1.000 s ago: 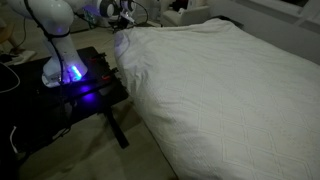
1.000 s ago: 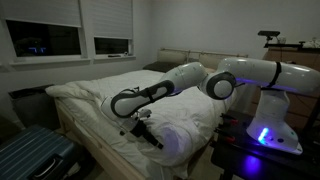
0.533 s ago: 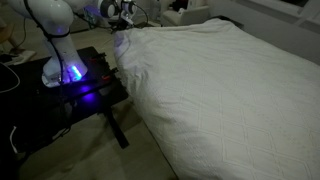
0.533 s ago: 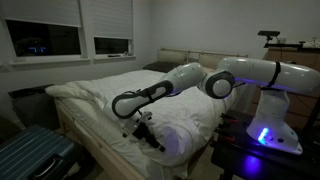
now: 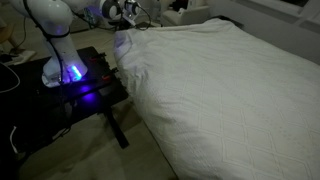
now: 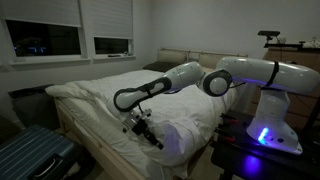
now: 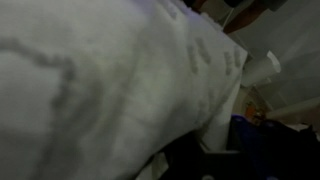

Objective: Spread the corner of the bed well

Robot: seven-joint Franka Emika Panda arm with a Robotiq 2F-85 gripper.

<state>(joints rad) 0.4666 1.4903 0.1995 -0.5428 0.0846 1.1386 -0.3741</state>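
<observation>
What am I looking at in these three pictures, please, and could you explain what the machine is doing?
The machine is a white jointed robot arm standing on a small black table beside a large bed. Two pictures come from cameras placed in the room, looking from different spots; the blurry third comes from a camera on the arm's wrist. A thick white duvet covers the bed. The arm's pincer is down at the puffy duvet corner near the bed's edge. The wrist view is almost filled with the duvet's cloth, so the pincer is very close to it, but whether it has gripped anything cannot be made out.
</observation>
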